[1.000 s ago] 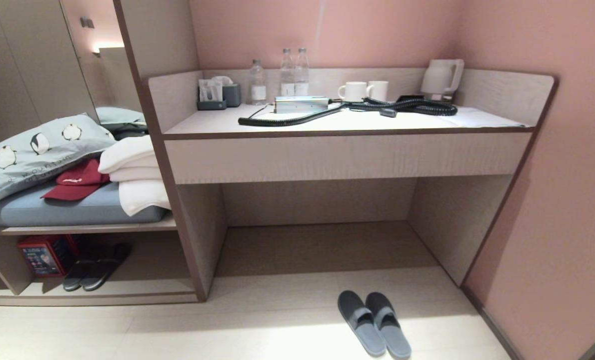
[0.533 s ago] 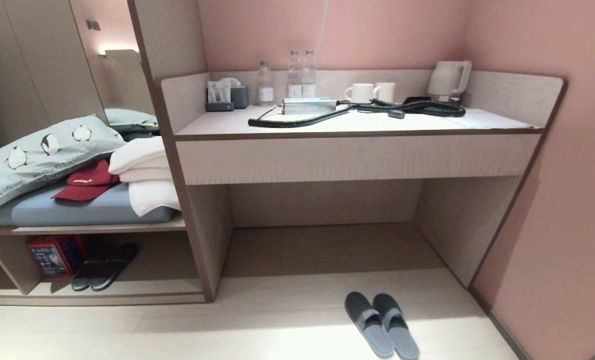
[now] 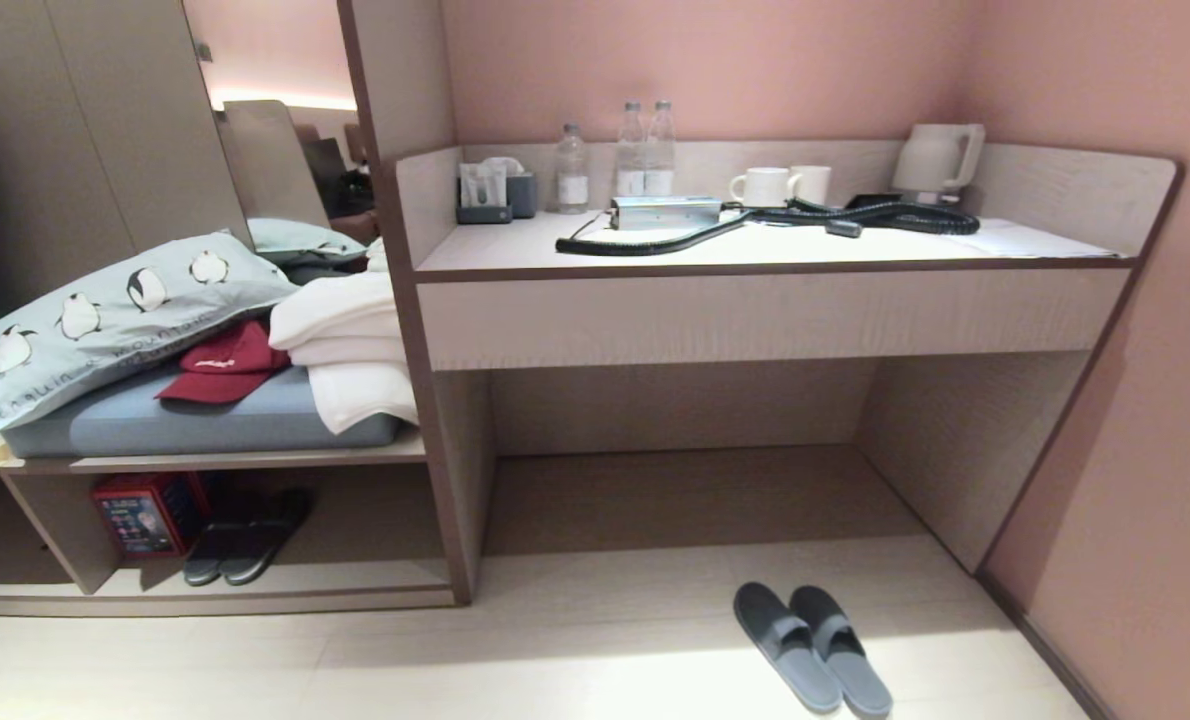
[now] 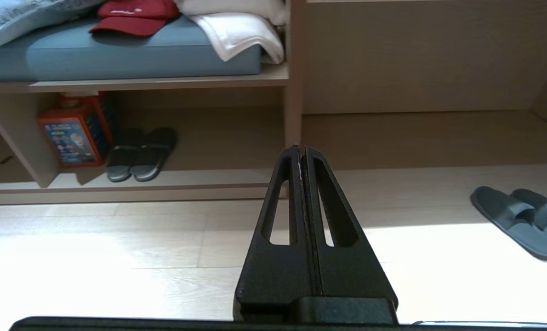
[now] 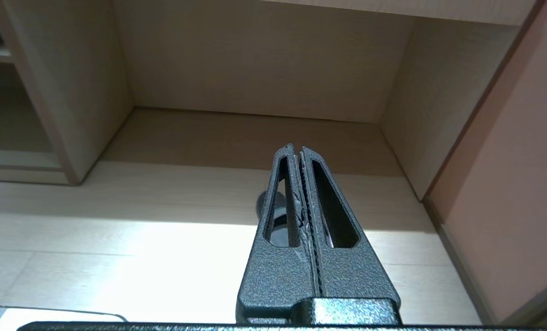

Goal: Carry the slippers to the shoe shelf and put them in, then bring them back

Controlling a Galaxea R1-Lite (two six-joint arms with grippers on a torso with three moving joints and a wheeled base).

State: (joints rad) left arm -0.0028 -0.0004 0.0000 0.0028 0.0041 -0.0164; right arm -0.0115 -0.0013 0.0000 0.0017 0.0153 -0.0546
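Down at the far left, under the bench, the shoe shelf (image 3: 255, 595) sat low and wide, grey-brown wood grain over a pale base board with an upright divider. It already housed a red box (image 3: 140, 513) and a dark pair of slides (image 3: 245, 535), matte and flat, parked just beside that box. Above them a grey-blue cushion (image 3: 155, 420) carried a penguin-print pillow (image 3: 105, 320), a red cap (image 3: 220, 365) and folded white towels (image 3: 345, 350), all soft stuff.

Moving across, the counter (image 3: 755, 250) held bottles, two mugs, a kettle and a coiled black cable, with a deep open recess beneath.

Right of centre on the pale plank floor lay the slippers (image 3: 813, 650): dark grey, wide strap, thin sole, side by side and touching, toes toward the recess, well apart from the shelf.

Both arms hung off the floor with nothing in them. In the left wrist view, the left gripper (image 4: 302, 151) showed its black fingers pressed together; in the right wrist view, the right gripper (image 5: 296, 149) was clamped the same way, with one dark slipper toe peeking behind it.

By my reading, this was the very start, the approach, nothing lifted yet. Next would call for going on left toward the shoe shelf, spreading the fingers and pinching a strap or the thin sole edge, which looked floppy and likely to sag.
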